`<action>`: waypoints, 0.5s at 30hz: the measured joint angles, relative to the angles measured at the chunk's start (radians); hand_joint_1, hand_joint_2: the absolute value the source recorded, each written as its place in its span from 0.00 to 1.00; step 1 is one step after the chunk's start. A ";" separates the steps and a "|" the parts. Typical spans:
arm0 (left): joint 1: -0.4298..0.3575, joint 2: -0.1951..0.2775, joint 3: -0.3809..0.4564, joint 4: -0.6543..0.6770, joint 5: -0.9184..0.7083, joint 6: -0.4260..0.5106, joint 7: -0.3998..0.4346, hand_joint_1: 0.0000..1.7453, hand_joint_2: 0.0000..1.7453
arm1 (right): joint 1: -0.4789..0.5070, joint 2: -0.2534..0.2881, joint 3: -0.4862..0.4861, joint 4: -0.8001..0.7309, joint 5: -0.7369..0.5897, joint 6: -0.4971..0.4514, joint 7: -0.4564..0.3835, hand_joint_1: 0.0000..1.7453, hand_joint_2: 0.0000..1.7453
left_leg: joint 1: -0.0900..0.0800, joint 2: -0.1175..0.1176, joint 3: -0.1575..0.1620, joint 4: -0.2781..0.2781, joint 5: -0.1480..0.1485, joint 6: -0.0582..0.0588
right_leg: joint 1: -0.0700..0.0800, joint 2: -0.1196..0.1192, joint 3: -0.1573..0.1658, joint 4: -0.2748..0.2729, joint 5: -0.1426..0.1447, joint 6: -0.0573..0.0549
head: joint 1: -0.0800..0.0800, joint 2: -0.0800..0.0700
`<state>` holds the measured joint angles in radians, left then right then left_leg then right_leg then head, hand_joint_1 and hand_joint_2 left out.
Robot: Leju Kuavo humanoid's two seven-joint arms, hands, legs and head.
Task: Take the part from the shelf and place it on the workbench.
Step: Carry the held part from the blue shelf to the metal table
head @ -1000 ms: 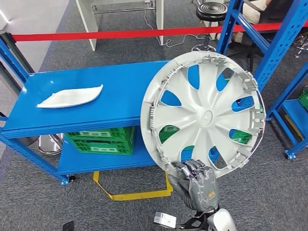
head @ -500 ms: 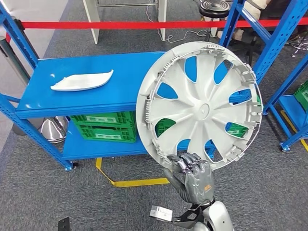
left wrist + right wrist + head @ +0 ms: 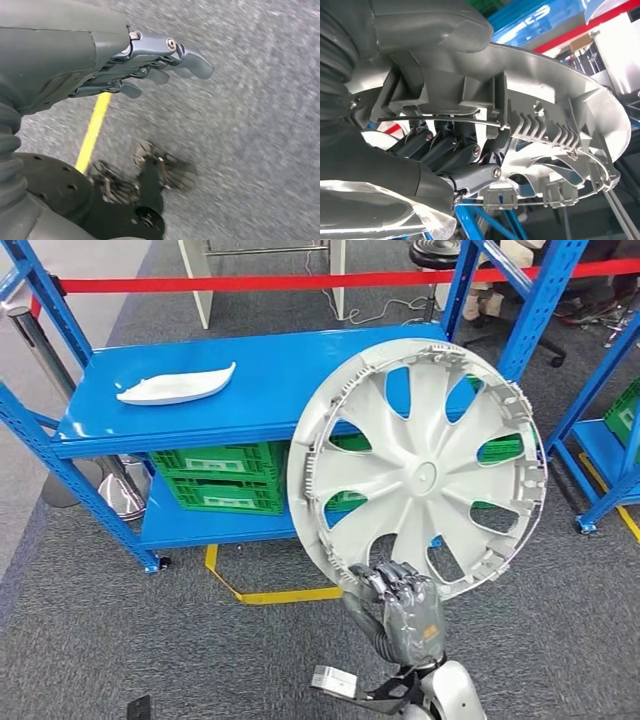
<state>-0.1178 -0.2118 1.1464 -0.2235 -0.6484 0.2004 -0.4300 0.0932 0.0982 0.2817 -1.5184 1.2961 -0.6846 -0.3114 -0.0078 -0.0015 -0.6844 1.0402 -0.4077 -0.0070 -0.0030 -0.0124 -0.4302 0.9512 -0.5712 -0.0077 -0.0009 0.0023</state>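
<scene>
1. Your right hand (image 3: 400, 615) grips the silver wheel cover (image 3: 419, 475) by its lower rim; in the right wrist view the fingers (image 3: 471, 177) curl over the rim's inner edge, with the thumb on the outer face.
2. The wheel cover stands nearly upright in the air, its ribbed inner side facing you, in front of the blue shelf rack and not touching it.
3. Your left hand (image 3: 151, 70) hangs over the grey carpet (image 3: 256, 100), fingers loosely extended, holding nothing.
4. A white curved part (image 3: 177, 385) lies on the upper shelf, well apart from the wheel cover.
5. Green crates (image 3: 219, 480) sit on the lower shelf.
</scene>
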 joint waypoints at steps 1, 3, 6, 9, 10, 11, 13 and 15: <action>0.000 -0.001 0.001 0.000 -0.001 0.008 0.003 0.00 1.00 | -0.014 0.000 0.003 0.011 0.008 0.000 0.010 1.00 1.00 | 0.003 -0.001 -0.011 0.046 -0.049 -0.007 | -0.001 -0.005 -0.008 0.000 0.009 -0.005 | -0.002 0.000; 0.000 -0.002 0.001 0.000 -0.009 0.018 0.013 0.00 1.00 | -0.035 0.000 0.008 0.031 0.021 0.000 0.029 1.00 1.00 | 0.008 -0.001 -0.034 0.168 -0.135 -0.017 | 0.000 -0.017 -0.025 0.001 0.024 -0.009 | -0.003 0.000; 0.000 -0.002 0.000 0.000 -0.027 0.022 0.025 0.00 1.00 | -0.040 0.001 0.014 0.050 0.038 0.000 0.053 1.00 1.00 | 0.012 0.000 -0.030 0.249 -0.133 -0.022 | 0.000 -0.038 -0.041 0.005 0.037 -0.007 | -0.003 0.000; -0.003 -0.002 -0.009 0.000 -0.048 0.027 0.038 0.00 1.00 | -0.025 0.000 0.019 0.055 0.064 0.000 0.084 1.00 1.00 | 0.012 0.024 0.077 0.108 -0.069 -0.015 | 0.001 -0.067 -0.054 0.016 0.044 -0.001 | -0.003 0.000; -0.006 -0.002 -0.014 0.000 -0.056 0.029 0.043 0.00 1.00 | -0.019 0.000 0.020 0.055 0.075 0.000 0.096 1.00 1.00 | 0.008 0.040 0.115 0.044 -0.062 -0.010 | 0.003 -0.078 -0.059 0.019 0.044 0.002 | -0.003 0.000; -0.010 -0.002 -0.020 0.000 -0.064 0.031 0.047 0.00 1.00 | -0.013 0.000 0.021 0.055 0.083 0.000 0.107 1.00 1.00 | 0.004 0.053 0.139 0.000 -0.062 -0.004 | 0.005 -0.088 -0.062 0.021 0.045 0.006 | -0.002 0.000; -0.017 -0.001 -0.029 0.000 -0.074 0.036 0.055 0.00 1.00 | -0.005 0.000 0.028 0.055 0.092 0.000 0.120 1.00 1.00 | -0.002 0.055 0.146 -0.030 -0.070 0.006 | 0.008 -0.106 -0.068 0.024 0.049 0.013 | -0.002 0.000; -0.024 0.002 -0.033 0.000 -0.074 0.039 0.058 0.00 1.00 | -0.008 0.000 0.043 0.058 0.093 0.000 0.126 1.00 1.00 | 0.003 0.036 0.146 -0.048 -0.072 0.017 | 0.008 -0.098 -0.079 0.034 0.039 0.023 | -0.001 0.000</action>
<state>-0.1416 -0.2101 1.1137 -0.2235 -0.7220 0.2390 -0.3723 0.0852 0.0978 0.3243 -1.4599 1.3892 -0.6851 -0.1854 -0.0045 0.0348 -0.5384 0.9925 -0.4798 0.0101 0.0050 -0.1105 -0.5093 0.9851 -0.5324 0.0150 -0.0017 0.0023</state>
